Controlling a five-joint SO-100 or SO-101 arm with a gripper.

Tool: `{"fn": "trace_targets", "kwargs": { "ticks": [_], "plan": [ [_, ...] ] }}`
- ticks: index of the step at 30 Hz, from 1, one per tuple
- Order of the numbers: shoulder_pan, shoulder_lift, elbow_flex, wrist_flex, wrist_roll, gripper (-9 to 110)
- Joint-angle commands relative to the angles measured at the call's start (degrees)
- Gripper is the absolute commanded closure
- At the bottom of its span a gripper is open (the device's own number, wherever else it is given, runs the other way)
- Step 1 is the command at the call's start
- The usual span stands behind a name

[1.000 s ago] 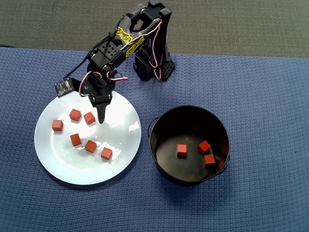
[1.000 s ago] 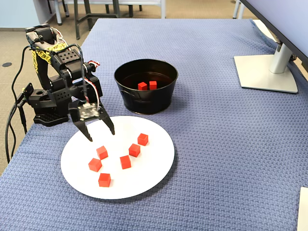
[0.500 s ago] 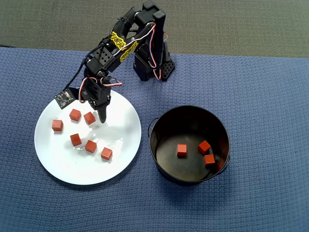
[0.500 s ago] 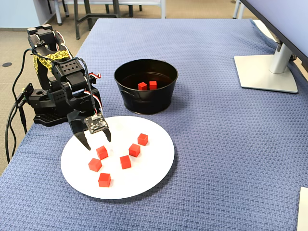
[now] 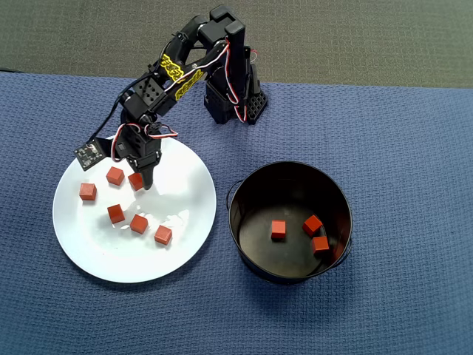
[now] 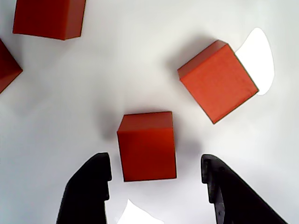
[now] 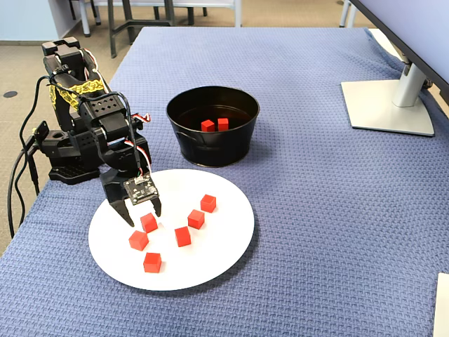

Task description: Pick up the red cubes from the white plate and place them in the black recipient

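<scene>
While the gripper hung low over the white plate, its two black fingers stood apart, with one red cube between them, not clamped. Six red cubes lay on the plate. Three more were inside the black pot, which stood beside the plate on the blue cloth.

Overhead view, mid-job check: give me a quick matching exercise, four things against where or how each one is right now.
Things:
1. gripper
2. black pot
3. white plate
4. cube between the fingers

States:
A. holds three red cubes
B. open, low over the plate
C. carries six red cubes
D. resting on the plate, not yet gripped

Pairs: 1-B, 2-A, 3-C, 4-D
</scene>
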Motion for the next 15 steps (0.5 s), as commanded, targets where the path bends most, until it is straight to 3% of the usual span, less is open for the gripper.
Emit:
{"fn": "trace_targets", "kwargs": {
  "ticks": [1, 10, 15],
  "plan": [
    [0.53, 0.18, -3.96, -2.11, 1.76, 88],
    [0.26, 0.62, -2.99, -3.52, 3.87, 101],
    [0.26, 1.85, -2.02, -5.36, 7.21, 101]
  ]
}}
